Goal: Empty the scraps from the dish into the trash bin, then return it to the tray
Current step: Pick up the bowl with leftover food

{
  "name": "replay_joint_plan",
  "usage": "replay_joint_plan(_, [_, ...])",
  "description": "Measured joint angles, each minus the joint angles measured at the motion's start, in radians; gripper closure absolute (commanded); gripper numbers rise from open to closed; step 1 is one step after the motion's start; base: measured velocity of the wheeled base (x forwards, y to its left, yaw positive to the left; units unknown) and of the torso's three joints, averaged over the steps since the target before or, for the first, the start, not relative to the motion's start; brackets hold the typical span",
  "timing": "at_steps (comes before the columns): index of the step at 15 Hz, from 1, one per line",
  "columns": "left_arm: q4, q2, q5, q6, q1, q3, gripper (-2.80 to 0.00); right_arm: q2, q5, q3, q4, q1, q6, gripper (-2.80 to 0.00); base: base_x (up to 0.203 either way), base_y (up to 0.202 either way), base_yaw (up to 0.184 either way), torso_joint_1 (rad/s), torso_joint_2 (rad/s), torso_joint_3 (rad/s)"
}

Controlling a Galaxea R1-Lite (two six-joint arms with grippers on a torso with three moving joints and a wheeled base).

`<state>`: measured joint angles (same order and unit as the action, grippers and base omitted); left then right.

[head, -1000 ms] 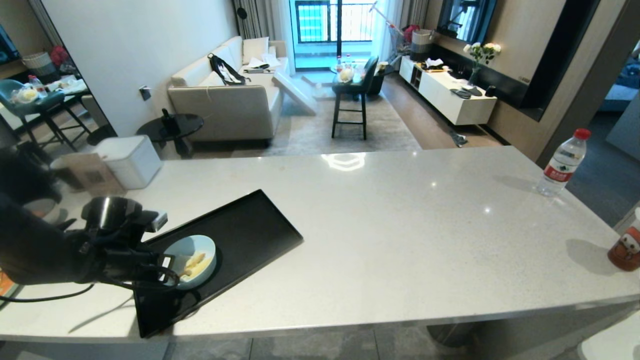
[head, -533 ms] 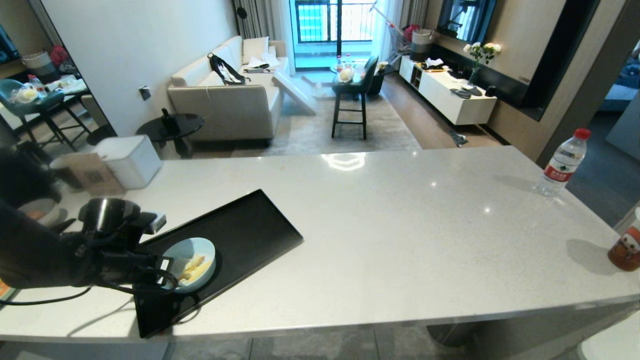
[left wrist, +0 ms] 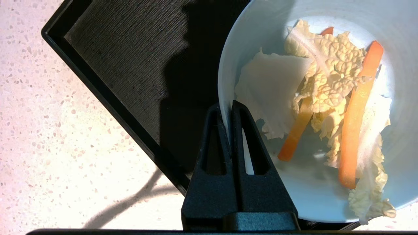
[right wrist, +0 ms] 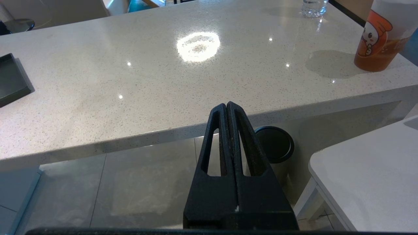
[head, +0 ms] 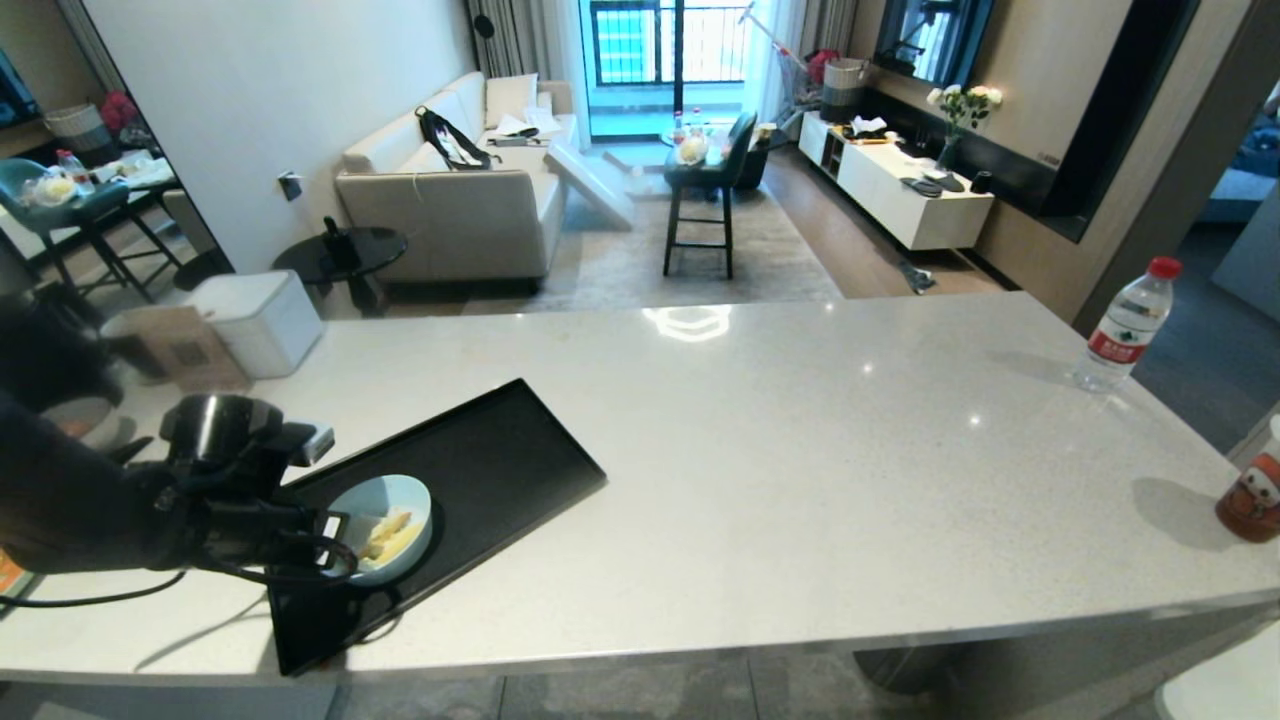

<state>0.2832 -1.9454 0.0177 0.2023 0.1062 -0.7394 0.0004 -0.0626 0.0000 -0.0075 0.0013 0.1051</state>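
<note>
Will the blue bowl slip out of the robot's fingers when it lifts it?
It might. The dish looks smooth and glossy, and the left gripper pinches only its thin rim, so it could slip or tilt. The scraps are few, thin leaves and strips, so it is probably light.

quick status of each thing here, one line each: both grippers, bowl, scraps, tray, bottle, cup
left gripper: shut on the dish's rim
right gripper: shut, empty, off the counter's near edge
dish: upright on the tray, unemptied
scraps: inside the dish
tray: flat on the counter
water bottle: upright, capped
orange cup: upright near the counter's edge
</note>
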Motion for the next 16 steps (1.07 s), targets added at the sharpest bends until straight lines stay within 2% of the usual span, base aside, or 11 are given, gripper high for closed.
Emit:
replay_joint_plan(14, [-0.017,0.031,0.003,-0.003,0.003,0.011,0.00,0.000,0.000,0.000,0.000,0.000,0.000,0.00,0.000,0.000,0.000,0.000,0.00,0.000])
replay_joint_plan(16, [-0.026,0.044,0.002,-0.018,0.004,0.011,0.00,0.000,0.000,0.000,0.000,0.000,0.000,0.00,0.000,0.000,0.000,0.000,0.00,0.000])
